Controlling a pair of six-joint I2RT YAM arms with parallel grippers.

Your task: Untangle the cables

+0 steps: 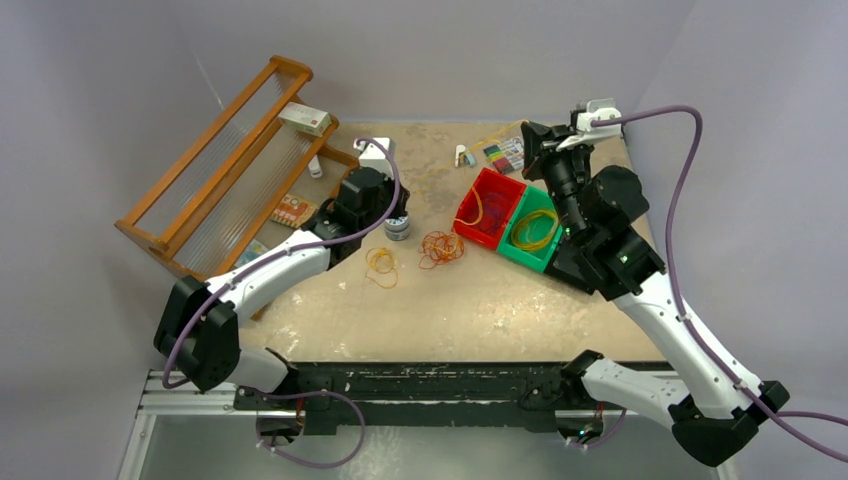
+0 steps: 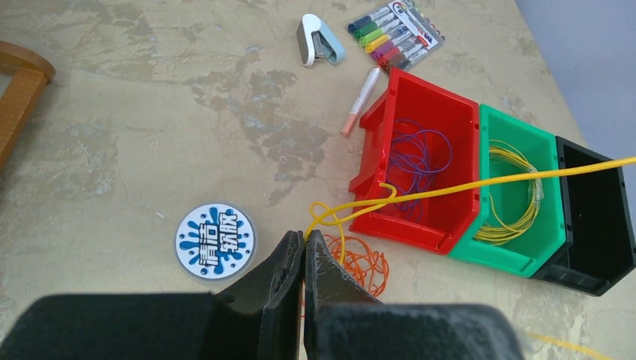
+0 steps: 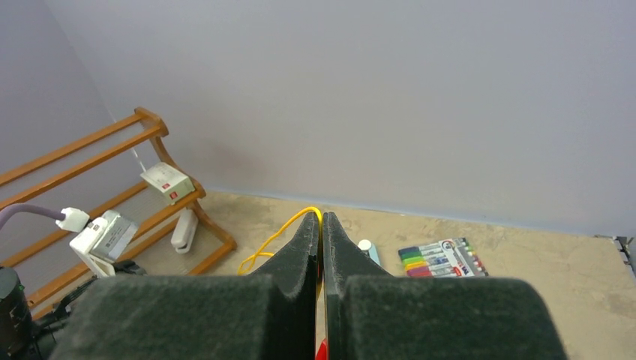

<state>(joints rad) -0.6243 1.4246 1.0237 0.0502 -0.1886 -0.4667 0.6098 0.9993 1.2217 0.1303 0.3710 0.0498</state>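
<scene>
A yellow cable runs taut from my left gripper across the red bin to the right edge of the left wrist view. The left gripper is shut on its looped end. My right gripper, raised over the bins, is shut on a yellow cable whose loop hangs to its left. An orange tangle lies on the table by the left fingertips. A smaller yellow-orange loop lies to its left. Purple strands lie in the red bin and yellow coils in the green bin.
A black bin adjoins the green one. A round labelled tin sits left of the left gripper. A marker pack, a pen and a small white-blue device lie at the back. A wooden rack stands far left.
</scene>
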